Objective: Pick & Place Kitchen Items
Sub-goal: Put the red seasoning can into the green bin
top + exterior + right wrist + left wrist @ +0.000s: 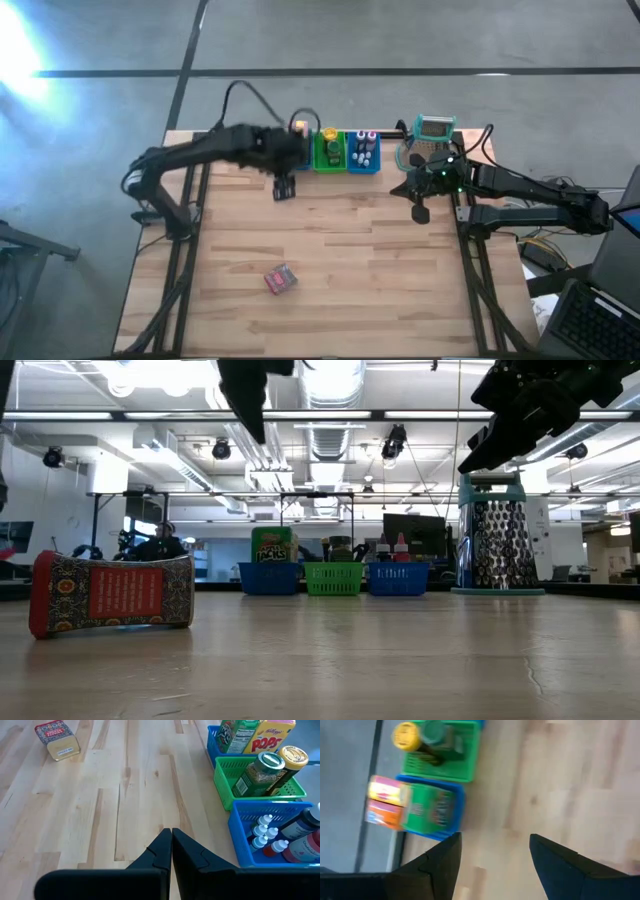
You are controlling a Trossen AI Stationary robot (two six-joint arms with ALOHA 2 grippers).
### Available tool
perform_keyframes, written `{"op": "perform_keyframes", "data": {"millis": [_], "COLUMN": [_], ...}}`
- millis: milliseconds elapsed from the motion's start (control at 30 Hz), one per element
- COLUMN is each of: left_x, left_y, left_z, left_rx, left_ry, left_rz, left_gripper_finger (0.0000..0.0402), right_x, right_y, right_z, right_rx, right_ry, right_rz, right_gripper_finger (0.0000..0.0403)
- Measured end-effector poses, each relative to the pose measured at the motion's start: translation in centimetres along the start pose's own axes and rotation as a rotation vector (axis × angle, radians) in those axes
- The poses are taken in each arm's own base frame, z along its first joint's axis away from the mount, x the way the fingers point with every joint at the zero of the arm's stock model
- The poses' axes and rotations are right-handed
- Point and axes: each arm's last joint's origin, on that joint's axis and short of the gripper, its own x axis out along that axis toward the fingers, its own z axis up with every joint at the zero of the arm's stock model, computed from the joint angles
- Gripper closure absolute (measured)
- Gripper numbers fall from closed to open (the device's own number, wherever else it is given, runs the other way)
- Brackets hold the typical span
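Left gripper hanging empty by the bins, one packet left out on the desk

The left gripper (284, 188) is hovering just in front of the row of bins at the desk's far edge, its fingers standing apart with nothing between them, so it looks to be between a drop-off and the next pick. The last loose item, a red patterned packet (281, 279), is lying on its side well apart from that gripper, near the desk's near edge and a little left of centre. The next move is calling for a long reach back across the desk, then a descent over the packet. Boxes, jars and small bottles are already sitting in the blue bin (451, 818), the green bin (330, 163) and the second blue bin (364, 166). The right gripper (420, 213) is waiting closed and empty by the desk's right edge, near the grater (434, 135).
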Motion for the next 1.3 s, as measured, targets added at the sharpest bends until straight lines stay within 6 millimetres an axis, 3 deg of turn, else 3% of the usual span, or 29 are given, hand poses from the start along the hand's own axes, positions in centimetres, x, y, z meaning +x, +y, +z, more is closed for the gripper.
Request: {"op": "perform_keyframes", "data": {"millis": [367, 700, 933, 1300], "left_x": [-4.0, -6.0, -4.4, 1.5], "left_y": [-10.5, -16.5, -18.9, -19.6], "left_z": [-2.4, -6.1, -8.7, -13.2], "left_rx": [-0.089, -0.228, -0.144, -0.047], "left_ry": [-0.028, 0.016, 0.083, 0.331], "left_rz": [-0.099, -0.071, -0.038, 0.06], "left_gripper_finger": [0.0163, 0.0163, 0.0163, 0.0164], "right_x": [0.0, 0.0, 0.3, 3.0], "right_y": [0.0, -0.2, 0.7, 6.5], "right_z": [0.0, 1.0, 1.9, 0.6], "right_rx": [0.006, 0.034, 0.074, 0.011], "right_ry": [-0.004, -0.106, -0.246, -0.357], "right_rz": [-0.001, -0.026, 0.02, 0.27], "right_gripper_finger": [0.0394, 0.0394, 0.0394, 0.0394]}}
